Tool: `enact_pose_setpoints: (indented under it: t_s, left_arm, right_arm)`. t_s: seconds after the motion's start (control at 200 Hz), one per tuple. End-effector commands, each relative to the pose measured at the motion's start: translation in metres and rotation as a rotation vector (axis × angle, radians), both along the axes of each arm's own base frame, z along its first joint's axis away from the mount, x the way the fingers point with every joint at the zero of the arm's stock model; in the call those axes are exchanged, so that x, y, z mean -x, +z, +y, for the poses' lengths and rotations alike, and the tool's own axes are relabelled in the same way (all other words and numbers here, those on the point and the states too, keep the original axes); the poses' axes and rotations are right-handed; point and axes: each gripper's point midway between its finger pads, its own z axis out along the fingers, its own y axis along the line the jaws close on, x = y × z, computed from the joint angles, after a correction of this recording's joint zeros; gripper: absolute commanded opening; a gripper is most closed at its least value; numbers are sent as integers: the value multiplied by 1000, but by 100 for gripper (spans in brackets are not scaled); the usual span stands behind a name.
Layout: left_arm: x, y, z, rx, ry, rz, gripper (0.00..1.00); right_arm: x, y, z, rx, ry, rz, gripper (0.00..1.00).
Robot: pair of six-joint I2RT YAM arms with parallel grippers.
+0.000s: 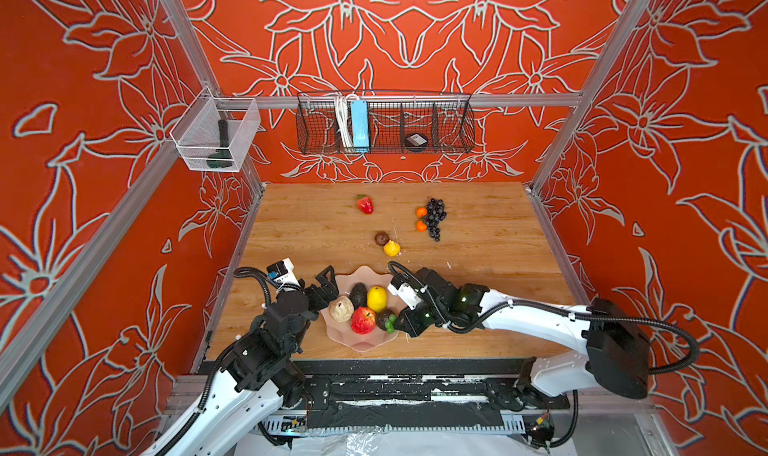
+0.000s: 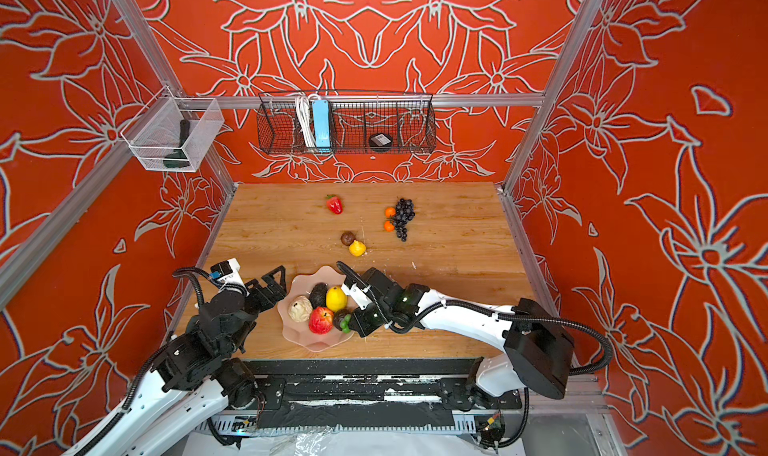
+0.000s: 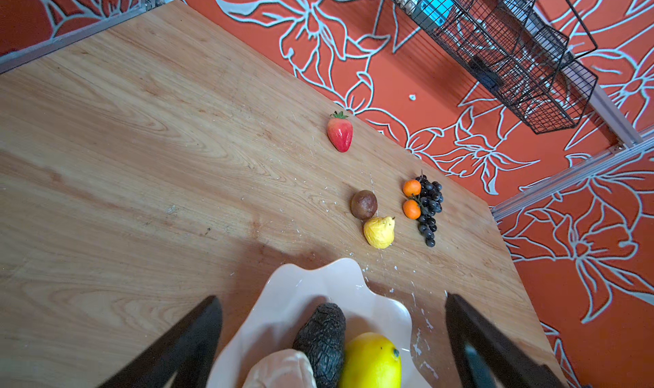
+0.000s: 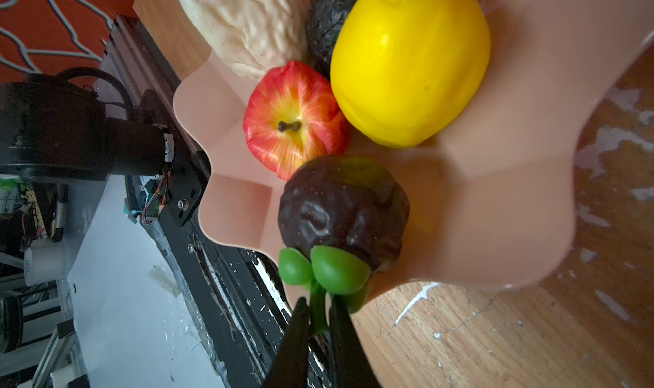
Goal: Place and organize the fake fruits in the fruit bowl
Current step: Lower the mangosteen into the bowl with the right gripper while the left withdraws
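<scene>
Five fake fruits lie in the fruit bowl (image 1: 358,347), which sits between my two grippers. My right gripper (image 4: 318,306) is nipped narrow on the green stem of the mangosteen (image 4: 343,209), and the stem fills the slim gap between my fingers (image 4: 297,336). The mangosteen rests on the bowl's sloping wall just beyond my right fingertips, close to the rim nearest them. Just past it sits the red apple (image 4: 295,120), with the large lemon (image 4: 410,60) pressed against the apple's side. Farther off from my right fingers are the dark avocado (image 4: 323,21) and the beige fruit (image 4: 244,25).

My left gripper (image 3: 332,297) stands spread wide with nothing in it, at the bowl's rim on the side away from my right gripper. The avocado, the lemon and the beige fruit show between its two fingers (image 3: 198,333).

Six more fruits lie outside the bowl, ahead of my left gripper on the wooden table (image 3: 141,156). Nearest are a small brown fruit (image 3: 363,204) and a small yellow fruit (image 3: 379,232), just beside each other. Near these, two tiny oranges (image 3: 411,188) lie against the dark grape bunch (image 3: 430,209). The strawberry (image 3: 340,135) lies alone. All six are well apart from both grippers.
</scene>
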Motion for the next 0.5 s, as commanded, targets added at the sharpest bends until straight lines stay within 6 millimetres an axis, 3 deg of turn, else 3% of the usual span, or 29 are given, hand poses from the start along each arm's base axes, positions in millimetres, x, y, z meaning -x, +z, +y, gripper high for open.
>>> enact_pose_setpoints:
  t_s: [0.0, 0.335, 0.495]
  left_arm:
    - [0, -8, 5, -15, 27, 9, 98]
    - [-1, -11, 5, -20, 27, 15, 98]
    - [-1, -11, 6, -21, 29, 15, 98]
  right_arm:
    - [-6, 8, 3, 5, -5, -42, 19]
    - [-13, 17, -4, 22, -30, -105, 30]
    - [-17, 22, -8, 34, -34, -144, 31]
